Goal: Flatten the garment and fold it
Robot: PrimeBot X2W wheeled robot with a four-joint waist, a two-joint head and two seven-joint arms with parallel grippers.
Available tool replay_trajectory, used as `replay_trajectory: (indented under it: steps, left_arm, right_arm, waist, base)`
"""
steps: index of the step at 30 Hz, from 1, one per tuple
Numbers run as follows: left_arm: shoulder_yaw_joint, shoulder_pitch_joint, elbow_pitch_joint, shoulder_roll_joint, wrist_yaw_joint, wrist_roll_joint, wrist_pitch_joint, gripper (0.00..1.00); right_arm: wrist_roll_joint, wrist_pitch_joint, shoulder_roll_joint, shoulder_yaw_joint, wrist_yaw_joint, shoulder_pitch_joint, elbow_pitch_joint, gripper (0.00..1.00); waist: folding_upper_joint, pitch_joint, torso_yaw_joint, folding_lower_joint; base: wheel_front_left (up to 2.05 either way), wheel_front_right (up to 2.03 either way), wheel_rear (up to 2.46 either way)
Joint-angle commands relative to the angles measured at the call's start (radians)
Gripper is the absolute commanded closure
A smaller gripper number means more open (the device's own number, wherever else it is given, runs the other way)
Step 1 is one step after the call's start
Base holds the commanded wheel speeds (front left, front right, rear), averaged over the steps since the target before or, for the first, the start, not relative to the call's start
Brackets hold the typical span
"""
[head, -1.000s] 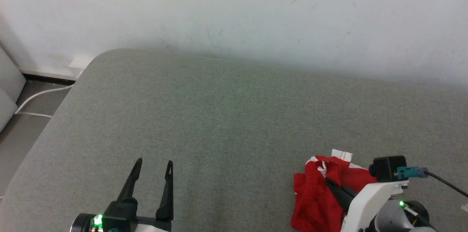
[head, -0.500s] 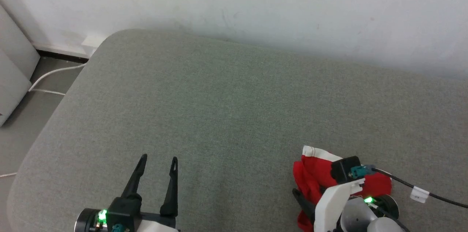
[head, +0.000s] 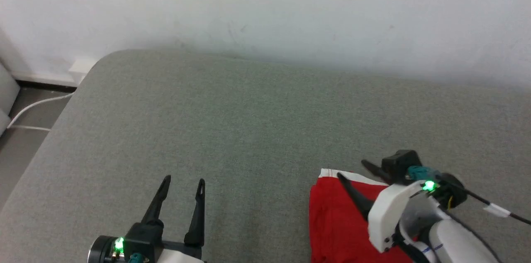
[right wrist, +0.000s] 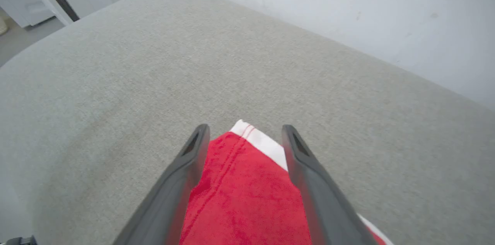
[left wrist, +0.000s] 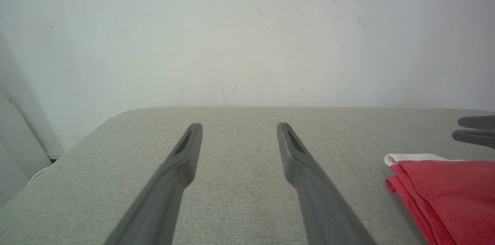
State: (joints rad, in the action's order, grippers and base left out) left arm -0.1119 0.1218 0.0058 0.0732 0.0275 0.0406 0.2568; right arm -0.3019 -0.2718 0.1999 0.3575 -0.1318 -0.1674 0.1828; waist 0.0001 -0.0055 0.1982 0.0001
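Left gripper [head: 184,179] fingers spread apart; right gripper [head: 351,169] fingers likewise, seemingly just above the red garment [head: 332,217].

The garment [head: 336,221] lies on the cushion [head: 249,122], at its near right, the right gripper [head: 351,169] over its far edge. The left gripper [head: 183,180] is over the cushion, well left of the garment. A wall [head: 265,6] stands behind the cushion, a cable [head: 31,108] on the floor [head: 20,147] left of it.

Grey upholstered surface [head: 249,122], white wall [head: 265,6]
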Motion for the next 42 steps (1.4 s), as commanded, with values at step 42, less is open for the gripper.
replay_trajectory:
  steps: [42]
  left_arm:
    - [0.007,-0.022,-0.010,-0.020,0.024,0.004,0.005,0.00]
  right_arm:
    - [0.206,0.443,-0.117,-0.471,0.001,0.334,-0.292,0.00]
  waist:
    - [-0.0001,0.029,-0.144,-0.0001]
  base:
    - [0.00,0.00,0.00]
